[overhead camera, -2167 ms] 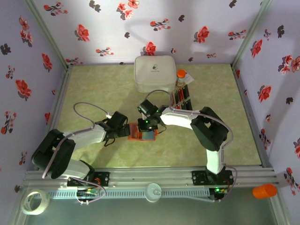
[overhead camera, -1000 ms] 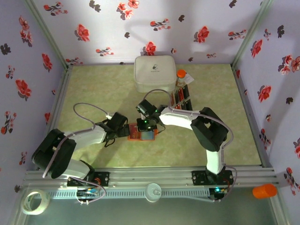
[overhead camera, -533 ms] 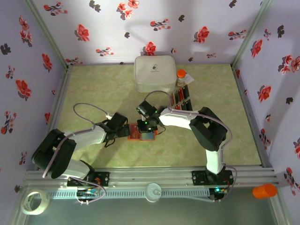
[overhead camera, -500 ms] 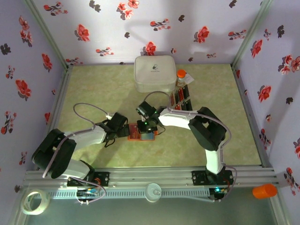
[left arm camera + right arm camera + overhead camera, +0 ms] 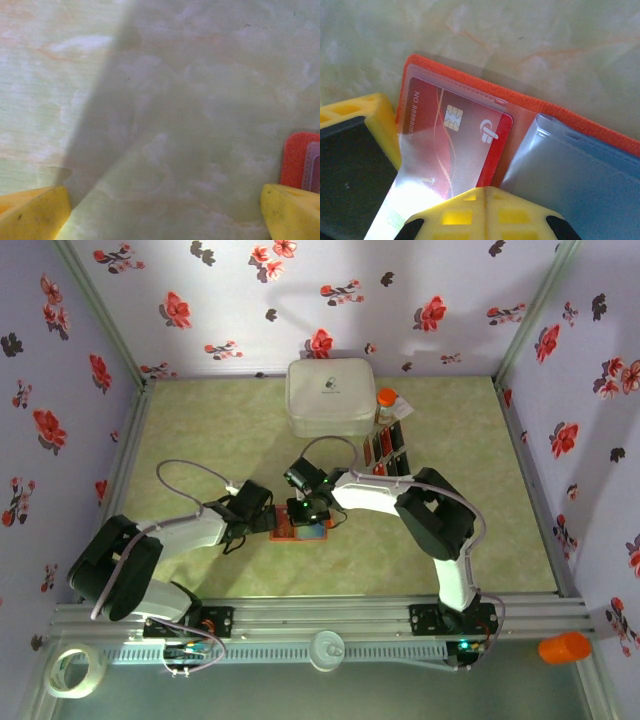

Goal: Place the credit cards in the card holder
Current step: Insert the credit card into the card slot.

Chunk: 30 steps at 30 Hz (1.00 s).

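While lying open on the green counter [image 5: 530,30], the orange card holder [image 5: 450,76] is showing a blue-grey inside and a clear pocket [image 5: 470,97] holding a red chip card [image 5: 455,145]. The right gripper [image 5: 485,194] is sitting pinched shut at that card's edge; the left gripper [image 5: 165,210] is gaping wide beside the holder.

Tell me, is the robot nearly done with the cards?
One red card sits under the clear sleeve of the wallet. The shut right gripper is at its edge, maybe pushing it deeper. More cards wait by the white case, so not nearly.
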Each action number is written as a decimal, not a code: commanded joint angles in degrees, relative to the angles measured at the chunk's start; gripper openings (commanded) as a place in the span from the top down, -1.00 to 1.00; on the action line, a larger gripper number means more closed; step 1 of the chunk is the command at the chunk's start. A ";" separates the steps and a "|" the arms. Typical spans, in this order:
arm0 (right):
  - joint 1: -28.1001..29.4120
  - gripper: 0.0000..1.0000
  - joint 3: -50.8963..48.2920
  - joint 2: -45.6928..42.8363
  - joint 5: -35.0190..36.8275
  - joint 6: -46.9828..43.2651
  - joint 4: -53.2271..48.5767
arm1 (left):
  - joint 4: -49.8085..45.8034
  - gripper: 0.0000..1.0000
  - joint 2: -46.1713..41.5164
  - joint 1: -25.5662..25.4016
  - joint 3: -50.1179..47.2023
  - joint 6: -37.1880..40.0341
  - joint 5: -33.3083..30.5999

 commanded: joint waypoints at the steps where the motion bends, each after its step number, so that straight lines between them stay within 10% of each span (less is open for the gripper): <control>1: 0.50 0.84 0.36 1.85 -0.72 0.45 -0.50 | 2.15 -1.00 2.38 0.65 -2.00 0.47 4.89; 30: 0.03 0.72 0.09 0.06 -1.96 1.75 0.46 | -7.71 -1.00 -12.54 3.64 -1.35 -1.68 0.91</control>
